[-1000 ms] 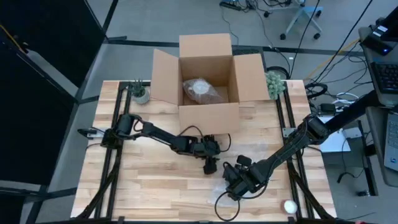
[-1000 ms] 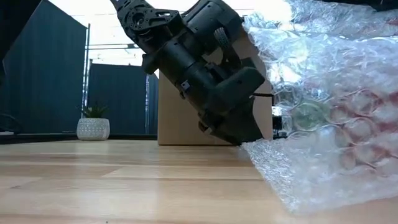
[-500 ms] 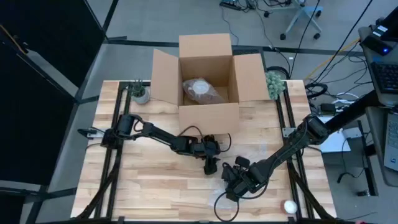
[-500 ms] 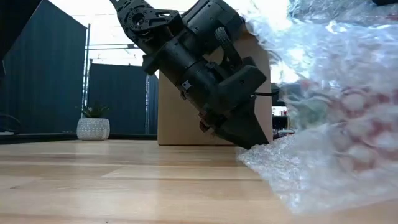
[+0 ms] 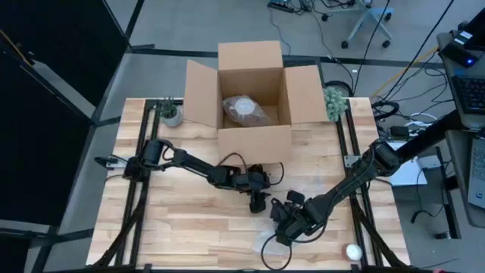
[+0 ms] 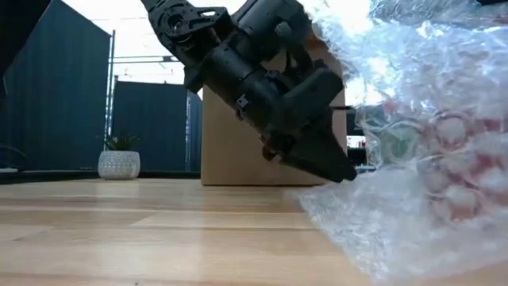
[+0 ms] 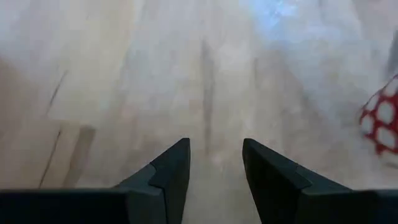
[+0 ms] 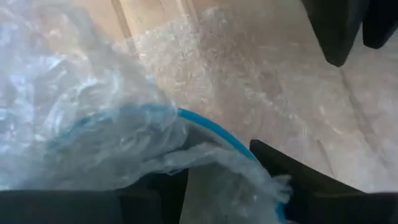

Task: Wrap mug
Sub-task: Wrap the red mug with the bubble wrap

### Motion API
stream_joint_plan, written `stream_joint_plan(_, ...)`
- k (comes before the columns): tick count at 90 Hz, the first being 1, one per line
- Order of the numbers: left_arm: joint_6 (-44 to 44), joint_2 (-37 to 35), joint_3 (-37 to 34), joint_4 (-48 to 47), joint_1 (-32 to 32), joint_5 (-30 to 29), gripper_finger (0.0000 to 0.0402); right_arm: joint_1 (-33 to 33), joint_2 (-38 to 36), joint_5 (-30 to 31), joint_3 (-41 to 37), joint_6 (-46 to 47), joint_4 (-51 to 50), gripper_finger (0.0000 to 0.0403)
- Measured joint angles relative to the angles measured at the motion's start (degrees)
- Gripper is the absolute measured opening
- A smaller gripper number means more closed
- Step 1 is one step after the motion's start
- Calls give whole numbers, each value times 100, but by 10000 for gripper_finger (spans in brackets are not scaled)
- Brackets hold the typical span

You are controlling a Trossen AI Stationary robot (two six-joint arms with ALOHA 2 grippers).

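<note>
Since the earlier frames the left hand (image 6: 337,171) has moved right and slightly up in the low view, its tip still at the edge of the bubble wrap (image 6: 413,159), and the sheet's lower edge has shifted with it.

Step in hand: folding the bubble wrap about the mug (image 6: 444,171), which shows in the low view only as red-and-white patterning behind the plastic; a red-and-white patch (image 7: 380,121) also sits at the edge of the left wrist view. The bundle lies on the tabletop (image 5: 189,220) near its front edge, in front of the open cardboard box (image 5: 254,91).

Right hand (image 5: 282,227): pressed into the bundle; the right wrist view shows crumpled wrap and a blue rim (image 8: 211,134) lying between its fingers (image 8: 305,174), so it appears to be closed on the wrap, though the contact itself is veiled by plastic.

Left hand in its own wrist view: fingers (image 7: 168,174) parted by a narrow gap, with only blurred wrap and wood seen beyond, nothing held.

Next move, as a judgement: the left hand must pinch or press the loose flap and carry it over the mug while the right hand keeps the bundle steady; a slip would let the fold spring open.

Hard to make out: the mug's outline, handle and orientation, and how far round the wrap already reaches. A wrapped bundle (image 5: 244,108) lies inside the box; its contents cannot be told.
</note>
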Motion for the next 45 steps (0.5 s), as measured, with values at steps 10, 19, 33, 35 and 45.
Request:
stream_joint_plan(10,25,27,0,-177,60,9,136,0,0,-54,0,-6,-101,135)
stream_joint_plan(19,18,33,0,-393,80,1,136,-4,0,-301,0,4,-308,116)
stream_joint_plan(33,-7,33,0,-481,74,-29,136,0,0,-485,0,5,-535,88)
stream_joint_plan(35,-8,31,0,-483,75,-12,136,0,0,-486,0,-12,-530,84)
stream_joint_plan(45,-17,-254,-3,-575,75,99,136,-4,0,-570,0,-107,-533,58)
